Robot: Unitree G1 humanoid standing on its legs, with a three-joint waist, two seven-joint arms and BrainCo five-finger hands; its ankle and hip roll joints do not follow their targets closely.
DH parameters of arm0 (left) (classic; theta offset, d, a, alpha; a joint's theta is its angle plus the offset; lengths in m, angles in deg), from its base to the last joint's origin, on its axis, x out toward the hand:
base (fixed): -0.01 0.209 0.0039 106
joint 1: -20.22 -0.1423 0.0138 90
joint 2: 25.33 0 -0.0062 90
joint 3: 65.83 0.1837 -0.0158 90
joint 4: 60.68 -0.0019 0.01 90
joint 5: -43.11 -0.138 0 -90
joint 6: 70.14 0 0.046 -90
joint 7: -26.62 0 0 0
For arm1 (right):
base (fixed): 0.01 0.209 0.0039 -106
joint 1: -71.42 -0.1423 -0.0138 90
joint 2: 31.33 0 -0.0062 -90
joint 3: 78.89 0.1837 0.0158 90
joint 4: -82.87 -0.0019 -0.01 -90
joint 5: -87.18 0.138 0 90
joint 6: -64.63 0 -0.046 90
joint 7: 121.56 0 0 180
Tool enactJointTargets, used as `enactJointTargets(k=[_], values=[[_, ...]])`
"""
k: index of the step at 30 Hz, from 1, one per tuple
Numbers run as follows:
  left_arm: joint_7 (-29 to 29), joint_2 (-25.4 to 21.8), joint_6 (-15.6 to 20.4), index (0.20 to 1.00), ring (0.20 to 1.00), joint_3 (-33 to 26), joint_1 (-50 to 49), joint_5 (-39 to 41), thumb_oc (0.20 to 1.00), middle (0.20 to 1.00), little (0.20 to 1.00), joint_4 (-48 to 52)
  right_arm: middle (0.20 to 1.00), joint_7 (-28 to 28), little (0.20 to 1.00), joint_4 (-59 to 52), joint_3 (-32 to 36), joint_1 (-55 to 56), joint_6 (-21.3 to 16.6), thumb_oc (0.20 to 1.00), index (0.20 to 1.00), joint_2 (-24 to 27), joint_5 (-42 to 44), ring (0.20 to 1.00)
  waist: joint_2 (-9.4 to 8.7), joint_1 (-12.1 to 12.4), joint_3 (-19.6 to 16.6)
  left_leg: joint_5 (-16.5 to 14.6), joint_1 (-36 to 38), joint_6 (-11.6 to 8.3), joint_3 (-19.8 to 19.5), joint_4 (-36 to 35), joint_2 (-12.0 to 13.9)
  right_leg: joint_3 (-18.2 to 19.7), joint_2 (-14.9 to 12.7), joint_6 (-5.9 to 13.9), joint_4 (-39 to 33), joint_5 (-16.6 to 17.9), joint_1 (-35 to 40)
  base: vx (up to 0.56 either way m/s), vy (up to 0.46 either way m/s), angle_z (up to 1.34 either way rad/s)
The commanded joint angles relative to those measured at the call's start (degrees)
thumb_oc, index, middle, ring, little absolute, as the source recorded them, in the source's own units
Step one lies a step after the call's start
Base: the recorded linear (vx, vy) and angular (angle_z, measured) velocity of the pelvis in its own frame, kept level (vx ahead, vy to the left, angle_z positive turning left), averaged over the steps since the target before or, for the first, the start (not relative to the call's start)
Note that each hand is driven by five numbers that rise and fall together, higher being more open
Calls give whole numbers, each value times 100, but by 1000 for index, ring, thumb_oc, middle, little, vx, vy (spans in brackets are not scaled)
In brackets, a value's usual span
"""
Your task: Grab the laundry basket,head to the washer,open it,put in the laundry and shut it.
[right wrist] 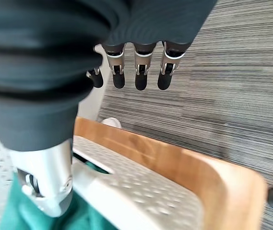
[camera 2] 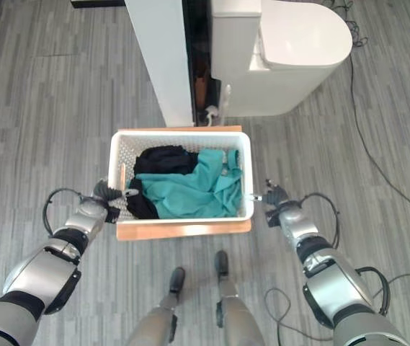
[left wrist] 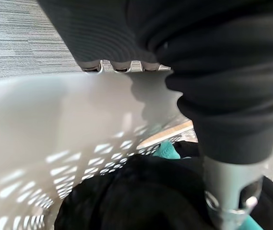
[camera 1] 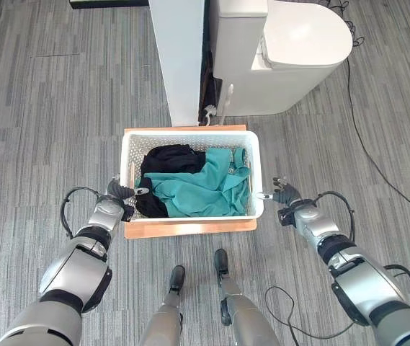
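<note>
Lifting now, we would leave the laundry basket [camera 1: 190,137] on its wooden board [camera 1: 190,227], since our left hand [camera 1: 122,193] hangs open at the left rim and our right hand [camera 1: 285,193] hangs beside the right rim, fingers relaxed, grasping nothing.

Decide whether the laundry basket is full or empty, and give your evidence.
Partly full: the white laundry basket holds a teal garment and a black garment, heaped below its rim, with perforated wall showing above them.
</note>
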Motion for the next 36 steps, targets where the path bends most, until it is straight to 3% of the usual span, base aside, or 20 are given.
enactJointTargets(k=[1,11,27,36], values=[[210,158,110,1000,1000,136,700,16,1000,1000,1000,-273,1000,238,1000,-22,312,-325,-390,1000,1000,97,99,1000,266,106,48,113,-253,-107,-351,-3,81,-127,-358,722,2,-613,333,0,0,0],[390,210,147,1000,1000,133,774,64,1000,1000,1000,-109,1000,508,1000,-544,378,-242,-488,1000,1000,36,-91,1000,323,99,42,100,-299,-98,-360,-3,73,-134,-384,733,2,-625,285,0,0,0],[384,423,364,1000,1000,4,874,1084,1000,1000,1000,409,1000,256,1000,106,283,-102,-392,1000,1000,-56,168,1000,483,217,-59,92,-215,-97,-484,-3,24,-254,-441,698,2,-719,420,16,-6,3],[420,492,358,1000,1000,43,1023,1199,1000,1000,1000,420,1000,267,1000,112,262,-151,-392,1000,1000,-108,224,1000,440,210,-53,142,-370,-113,-515,-3,39,-299,-433,696,2,-683,301,-9,-9,3]])
